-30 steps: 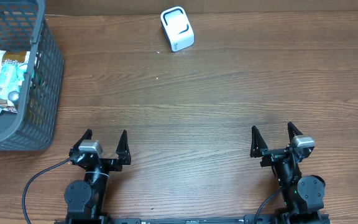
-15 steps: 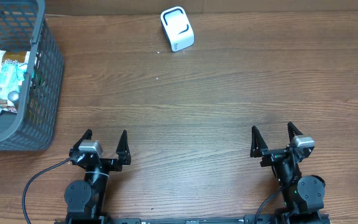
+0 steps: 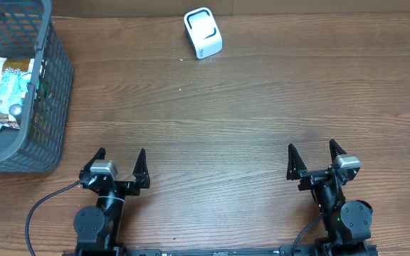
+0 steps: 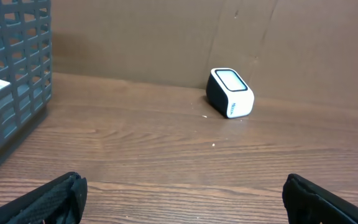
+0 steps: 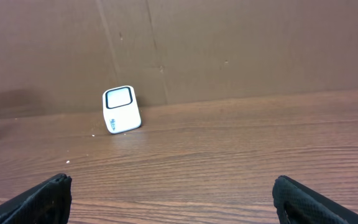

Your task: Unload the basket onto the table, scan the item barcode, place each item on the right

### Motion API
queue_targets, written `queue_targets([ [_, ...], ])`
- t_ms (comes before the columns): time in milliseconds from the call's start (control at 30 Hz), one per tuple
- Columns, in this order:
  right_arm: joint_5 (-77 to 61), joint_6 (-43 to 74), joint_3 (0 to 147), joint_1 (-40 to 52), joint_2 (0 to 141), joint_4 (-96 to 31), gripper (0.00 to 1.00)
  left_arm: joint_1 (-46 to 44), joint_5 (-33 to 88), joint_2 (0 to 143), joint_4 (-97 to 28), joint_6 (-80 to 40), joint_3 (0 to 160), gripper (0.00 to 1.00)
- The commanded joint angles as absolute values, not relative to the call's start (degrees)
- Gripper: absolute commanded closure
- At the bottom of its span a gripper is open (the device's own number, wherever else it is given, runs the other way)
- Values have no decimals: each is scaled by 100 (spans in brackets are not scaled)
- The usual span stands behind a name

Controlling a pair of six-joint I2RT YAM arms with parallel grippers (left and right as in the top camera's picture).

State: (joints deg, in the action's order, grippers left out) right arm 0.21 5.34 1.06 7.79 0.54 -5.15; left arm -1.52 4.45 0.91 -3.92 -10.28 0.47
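A packaged item with teal and white print lies inside the grey basket at the table's left edge. The white barcode scanner stands at the far middle of the table, also seen in the left wrist view and the right wrist view. My left gripper rests open at the near left, nothing between its fingers. At the near right my right gripper is open and empty too, fingers spread wide. Both are far from item and scanner.
A brown cardboard wall backs the table's far edge. The basket's mesh side rises at the left of the left wrist view. A black cable loops by the left arm's base.
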Motion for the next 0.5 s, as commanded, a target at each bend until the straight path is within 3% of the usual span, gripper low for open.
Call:
queue_targets([
  [0,-14,486,45,738,23,-484,0,-185,447,25,-412,-919,27,0],
  [467,-14,486,45,738,23,-484,0,-185,445,25,-412,-919,27,0],
])
